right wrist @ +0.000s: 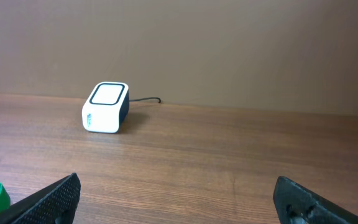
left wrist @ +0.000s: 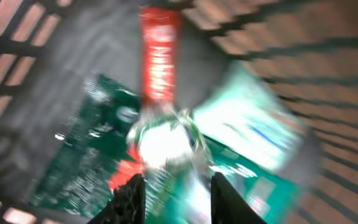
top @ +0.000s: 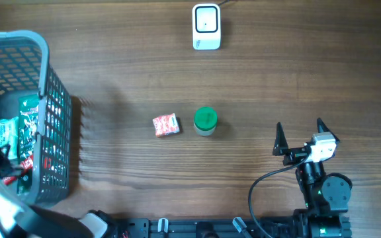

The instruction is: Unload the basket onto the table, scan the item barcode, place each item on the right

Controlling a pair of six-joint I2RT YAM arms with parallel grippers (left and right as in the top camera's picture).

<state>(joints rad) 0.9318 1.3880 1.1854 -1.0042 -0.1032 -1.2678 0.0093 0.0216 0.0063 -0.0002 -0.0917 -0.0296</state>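
While L gripper [left wrist: 178,196] sat inside grey plastic-mesh basket [top: 45,46], its jaws stood narrow either side of crinkled shiny foil packet [left wrist: 166,140]; blur hid whether they actually pinched it. R gripper [top: 299,129], well right of basket, was spread wide, empty. Risk: slick foil could slip on lift, or adjacent green packets [left wrist: 79,168] could snag and ride along, obscuring barcode at white box-shaped scanner [top: 206,26], far right of basket.
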